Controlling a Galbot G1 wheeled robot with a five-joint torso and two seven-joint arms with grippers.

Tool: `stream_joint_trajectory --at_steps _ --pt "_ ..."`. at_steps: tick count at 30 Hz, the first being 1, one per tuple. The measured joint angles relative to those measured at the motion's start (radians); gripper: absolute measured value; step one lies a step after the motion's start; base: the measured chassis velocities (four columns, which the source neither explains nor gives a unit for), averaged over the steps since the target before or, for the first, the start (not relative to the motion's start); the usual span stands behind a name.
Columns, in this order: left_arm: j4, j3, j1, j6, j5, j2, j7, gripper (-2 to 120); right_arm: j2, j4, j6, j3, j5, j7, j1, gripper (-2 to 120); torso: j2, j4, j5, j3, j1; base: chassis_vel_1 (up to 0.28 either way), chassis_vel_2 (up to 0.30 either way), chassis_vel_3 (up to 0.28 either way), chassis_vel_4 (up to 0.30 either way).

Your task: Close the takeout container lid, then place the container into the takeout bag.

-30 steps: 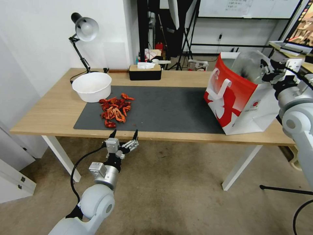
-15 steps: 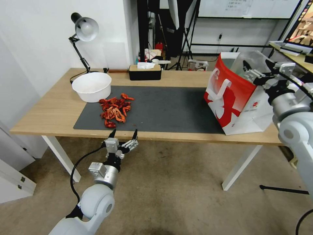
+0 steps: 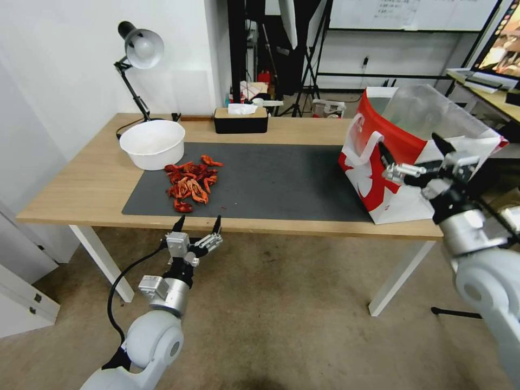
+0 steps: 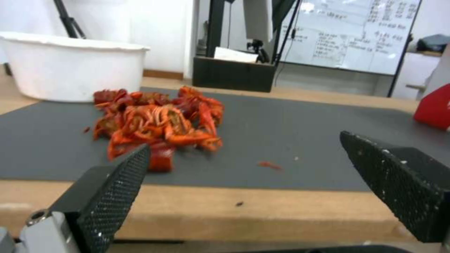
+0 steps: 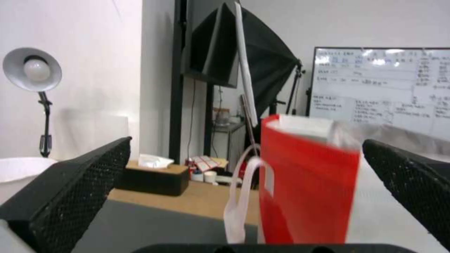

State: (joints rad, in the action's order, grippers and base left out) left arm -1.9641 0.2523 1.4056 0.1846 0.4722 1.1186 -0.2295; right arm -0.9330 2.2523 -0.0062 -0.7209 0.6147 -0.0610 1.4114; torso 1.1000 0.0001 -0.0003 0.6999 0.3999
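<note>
The takeout bag stands upright at the right end of the table, red and white, with a white strap handle and a clear liner at its open top. In the right wrist view the takeout bag is straight ahead and close. My right gripper is open and empty, just in front of the bag's near side, below its rim. My left gripper is open and empty, at the table's front edge, slightly above the tabletop. The takeout container and its lid are out of view.
A dark mat covers the middle of the wooden table. On its left lie red crayfish shells, with a white bowl behind them. A black tissue box and a desk lamp stand at the back.
My right gripper has come down from the bag's open top and back toward me, and now sits in front of the bag. My left gripper has moved slightly.
</note>
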Motion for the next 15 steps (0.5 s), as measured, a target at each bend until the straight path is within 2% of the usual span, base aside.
stream_joint_trajectory --at_steps 5,7,8,9,10,12,15 --pt "0.000 0.008 0.017 0.004 -0.015 0.003 -0.005 100 -0.074 0.019 0.048 0.002 -0.067 0.000 0.100 112 0.000 -0.0001 -0.0001 0.000 0.000 0.000 0.000 0.000 0.000" --pt "0.001 0.015 0.031 0.007 -0.025 0.005 -0.004 100 -0.154 0.017 0.105 0.019 -0.126 0.000 0.187 107 0.000 -0.0001 0.0002 0.000 0.000 0.000 0.000 0.000 0.000" --pt "0.001 0.015 0.035 0.008 -0.028 0.005 -0.004 100 -0.171 0.015 0.116 0.023 -0.137 0.000 0.204 107 0.000 -0.0003 0.0001 0.000 0.000 0.000 0.000 0.000 0.000" --pt "0.004 0.016 0.042 0.013 -0.033 0.005 0.000 100 -0.215 0.003 0.147 0.035 -0.169 0.000 0.248 102 0.000 -0.0003 0.0002 0.000 0.000 0.000 0.000 0.000 0.000" --pt "0.004 0.016 0.042 0.013 -0.033 0.005 0.000 100 -0.215 0.003 0.147 0.035 -0.169 0.000 0.248 102 0.000 -0.0003 0.0002 0.000 0.000 0.000 0.000 0.000 0.000" --pt "0.009 0.017 0.050 0.020 -0.042 0.006 0.007 100 -0.277 -0.034 0.201 0.054 -0.217 0.003 0.304 100 0.000 -0.0003 0.0002 0.000 0.000 0.000 0.000 0.000 0.000" --pt "0.014 0.017 0.053 0.024 -0.047 0.008 0.010 100 -0.316 -0.070 0.237 0.064 -0.246 0.010 0.329 100 0.000 -0.0003 0.0003 0.000 0.000 0.000 0.000 0.000 0.000"
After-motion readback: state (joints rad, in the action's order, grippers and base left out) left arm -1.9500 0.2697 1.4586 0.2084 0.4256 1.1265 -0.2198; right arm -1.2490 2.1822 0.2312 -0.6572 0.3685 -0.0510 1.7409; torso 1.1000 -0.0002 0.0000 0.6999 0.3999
